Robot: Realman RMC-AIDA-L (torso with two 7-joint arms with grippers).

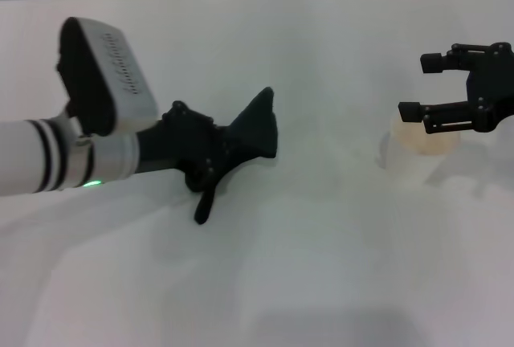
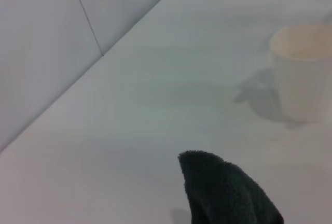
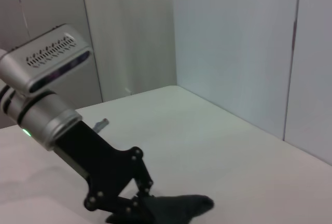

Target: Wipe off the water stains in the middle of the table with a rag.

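Note:
My left gripper [image 1: 218,154] is shut on the dark rag [image 1: 257,126] left of the middle of the white table [image 1: 321,242]. The rag's broad end points toward the middle and a narrow tail hangs down toward the table. The rag also shows in the left wrist view [image 2: 223,193] and in the right wrist view [image 3: 179,206], low over the table. My right gripper [image 1: 419,87] is open and empty at the right, just above a white cup [image 1: 426,142]. No orange-amber water stains show on the table in any view.
The white cup stands at the right of the table and also shows in the left wrist view [image 2: 303,73]. Grey wall panels [image 3: 233,42] rise behind the table's far edge. Bare table lies between the rag and the cup.

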